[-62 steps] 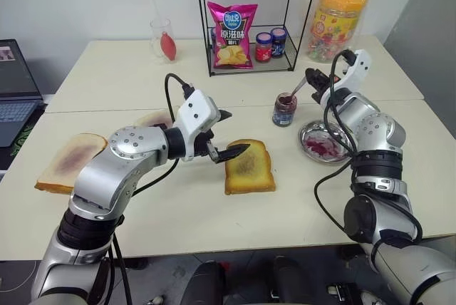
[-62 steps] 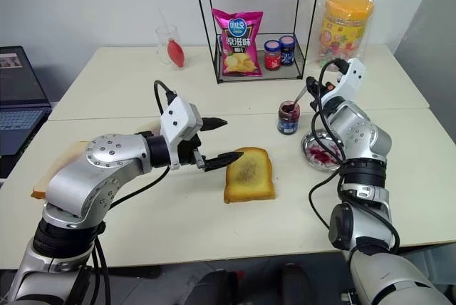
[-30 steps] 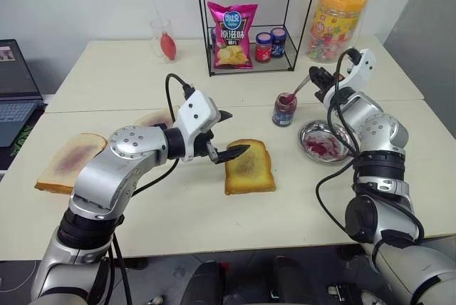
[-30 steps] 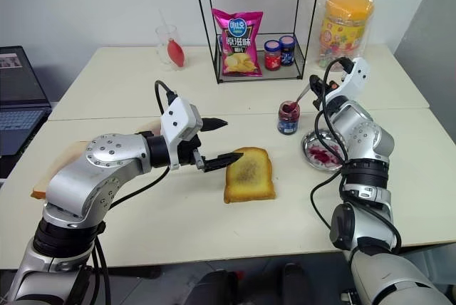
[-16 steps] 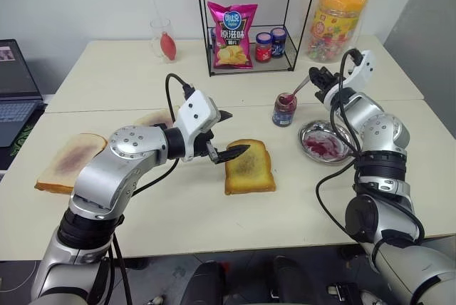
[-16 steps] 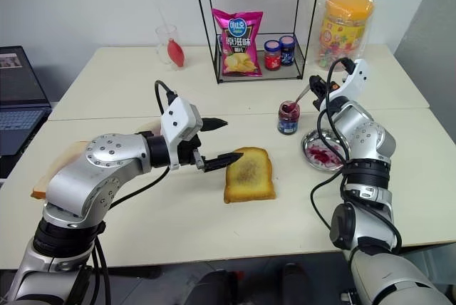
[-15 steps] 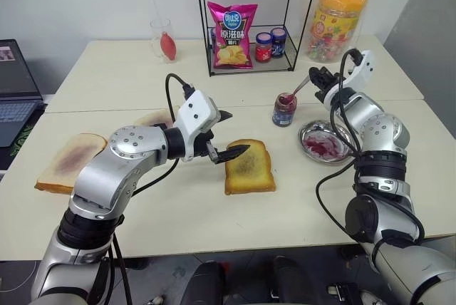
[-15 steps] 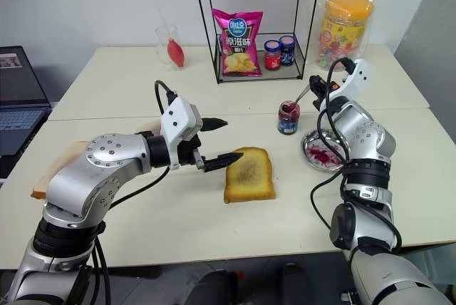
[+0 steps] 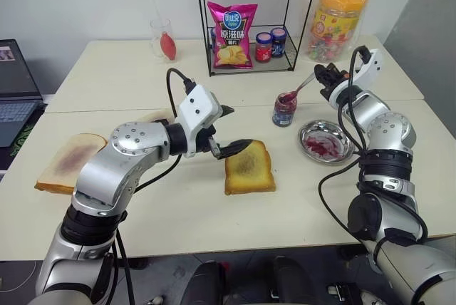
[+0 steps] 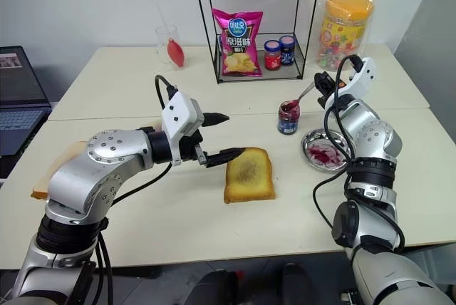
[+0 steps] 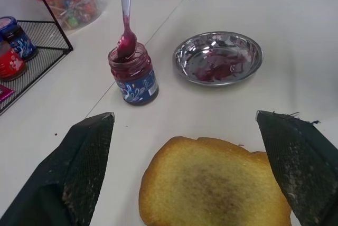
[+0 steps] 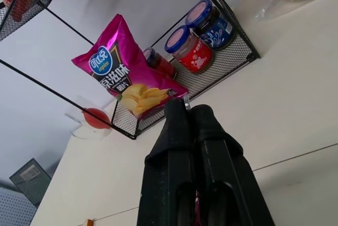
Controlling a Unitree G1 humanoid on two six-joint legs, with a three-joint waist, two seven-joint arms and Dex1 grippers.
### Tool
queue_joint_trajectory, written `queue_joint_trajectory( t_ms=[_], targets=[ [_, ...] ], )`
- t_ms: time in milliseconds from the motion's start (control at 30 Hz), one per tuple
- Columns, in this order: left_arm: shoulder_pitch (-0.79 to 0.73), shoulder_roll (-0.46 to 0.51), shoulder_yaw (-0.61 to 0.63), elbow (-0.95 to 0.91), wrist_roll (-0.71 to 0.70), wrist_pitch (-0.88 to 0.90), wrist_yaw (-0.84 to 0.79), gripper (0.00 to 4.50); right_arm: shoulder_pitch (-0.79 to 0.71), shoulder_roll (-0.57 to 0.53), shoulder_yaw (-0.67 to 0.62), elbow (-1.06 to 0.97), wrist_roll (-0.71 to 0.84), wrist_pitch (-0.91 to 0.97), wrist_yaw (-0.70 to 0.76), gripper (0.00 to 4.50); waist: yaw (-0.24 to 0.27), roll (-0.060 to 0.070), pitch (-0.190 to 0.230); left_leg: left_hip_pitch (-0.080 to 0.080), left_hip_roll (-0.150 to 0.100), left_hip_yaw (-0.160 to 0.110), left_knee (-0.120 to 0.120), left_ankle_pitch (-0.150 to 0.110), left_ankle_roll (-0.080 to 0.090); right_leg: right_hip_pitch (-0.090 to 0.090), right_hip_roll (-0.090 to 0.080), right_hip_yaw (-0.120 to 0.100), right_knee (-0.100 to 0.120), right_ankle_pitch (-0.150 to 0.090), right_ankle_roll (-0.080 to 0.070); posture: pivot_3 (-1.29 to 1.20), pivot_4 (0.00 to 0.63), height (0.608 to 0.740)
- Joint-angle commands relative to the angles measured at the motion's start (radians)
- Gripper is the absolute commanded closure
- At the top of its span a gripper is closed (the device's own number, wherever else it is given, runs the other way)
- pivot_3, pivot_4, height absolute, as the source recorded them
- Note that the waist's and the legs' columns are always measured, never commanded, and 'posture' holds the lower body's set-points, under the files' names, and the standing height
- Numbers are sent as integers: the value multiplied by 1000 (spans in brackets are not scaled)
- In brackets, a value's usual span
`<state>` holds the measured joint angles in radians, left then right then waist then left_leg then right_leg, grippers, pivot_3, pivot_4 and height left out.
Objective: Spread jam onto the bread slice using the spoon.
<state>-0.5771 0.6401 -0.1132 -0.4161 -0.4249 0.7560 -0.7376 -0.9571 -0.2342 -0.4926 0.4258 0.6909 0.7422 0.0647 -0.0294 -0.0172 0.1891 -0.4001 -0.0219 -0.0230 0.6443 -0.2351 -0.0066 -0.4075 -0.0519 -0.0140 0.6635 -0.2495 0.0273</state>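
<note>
Silvery spoon (image 11: 125,20) jam-coated, pinched by right end effector (image 9: 329,77), left end effector (image 9: 229,131) wide, empty

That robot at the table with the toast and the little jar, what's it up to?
It is making jam toast. The right gripper is shut on a small spoon, whose bowl sits at the mouth of the open jam jar, coated in jam. The left gripper hangs open well above the bread slice. Beside the jar, a metal dish holds red smears.
</note>
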Motion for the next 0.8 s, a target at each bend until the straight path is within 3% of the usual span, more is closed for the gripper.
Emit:
queue_joint_trajectory(
  t_ms=[33,800],
  targets=[
    [-23,-3,15,-7,6,-20,2,0,-11,-20,-16,-62,31,6,2,4473,0,0,0,0,0,0,0,0,0,0,0,0,0,0,0,0,150,740],
    [-9,-33,60,1,-45,-24,-3,0,-12,18,-121,-59,153,21,-58,4473,0,0,0,0,0,0,0,0,0,0,0,0,0,0,0,0,150,740]
  ],
)
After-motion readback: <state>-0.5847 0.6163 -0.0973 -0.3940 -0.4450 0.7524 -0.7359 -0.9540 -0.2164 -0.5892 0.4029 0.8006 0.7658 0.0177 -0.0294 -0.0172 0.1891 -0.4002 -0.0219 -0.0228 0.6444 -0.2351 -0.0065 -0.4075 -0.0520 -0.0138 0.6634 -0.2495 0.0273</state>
